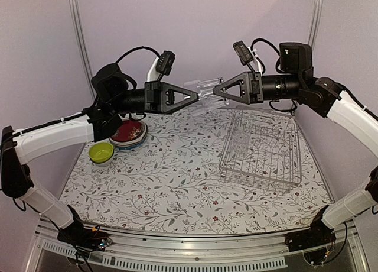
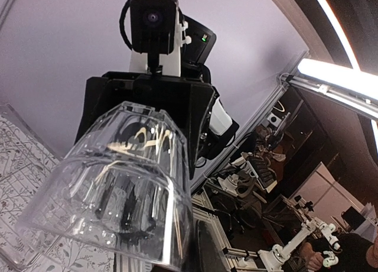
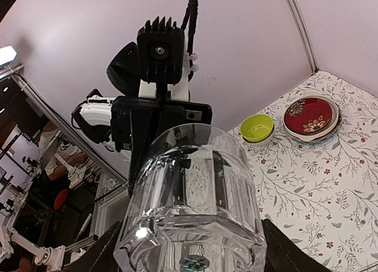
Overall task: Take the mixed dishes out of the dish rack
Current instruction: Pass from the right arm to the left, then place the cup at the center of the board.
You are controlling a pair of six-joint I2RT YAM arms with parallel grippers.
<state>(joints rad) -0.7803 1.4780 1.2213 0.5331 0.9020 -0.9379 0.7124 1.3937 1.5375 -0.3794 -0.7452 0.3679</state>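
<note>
the clear drinking glass [image 1: 204,88] hung on its side in mid-air over the far part of the bench [image 1: 177,189], caught between your two pincers and well above the patterned cloth. your left pincer [image 1: 192,95] met its wide open end and your right pincer [image 1: 217,90] met its base. in the right wrist view the dark fingers [image 3: 282,248] sat either side of that base. i couldn't tell whether either pincer was clenched on the glass or only resting against it.

both your arms were stretched out level from the sides, forearms nearly in one line, wrists pointing at each other, with each wrist camera looking straight at the other arm's.

the dish rack [image 1: 258,180] sat on the right half of the bench, under and just nearer than your right wrist, its long side running away from you. on the left, under your left forearm, the red floral plate [image 1: 127,130] lay on top of a stack of plates, and the lime-green bowl [image 1: 101,152] stood just beside that stack, nearer the left edge.

the middle and near part of the bench lay between the rack and the dishes. the rack's right side ran close to the bench's right edge, and the back wall [image 1: 195,23] rose just behind the glass.
</note>
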